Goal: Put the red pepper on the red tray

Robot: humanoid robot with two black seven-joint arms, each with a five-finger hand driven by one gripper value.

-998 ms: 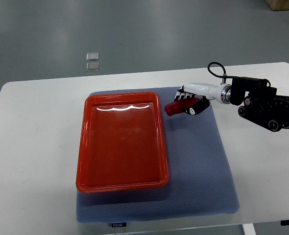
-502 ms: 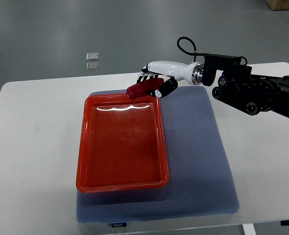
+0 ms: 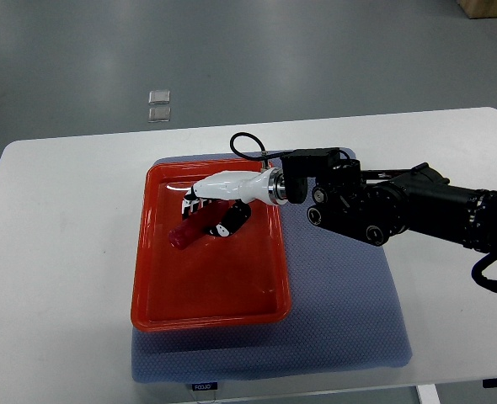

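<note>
The red tray [image 3: 206,286] lies on a blue-grey mat [image 3: 341,295] on the white table. My right hand [image 3: 208,212], white with black fingers, reaches in from the right over the tray's upper part. Its fingers are curled around the red pepper [image 3: 191,229], a dark red elongated piece that points down-left, held over the tray floor near its left side. I cannot tell whether the pepper touches the tray. The left arm does not show.
The black right forearm [image 3: 400,210] stretches across the mat from the right edge. Two small clear squares [image 3: 158,104] lie on the grey floor beyond the table's far edge. White table surface [image 3: 55,252] shows to the left and right of the mat.
My right hand has carried the pepper leftward and toward me, from the mat right of the tray, past the tray's far rim, to above the tray's upper left part.
</note>
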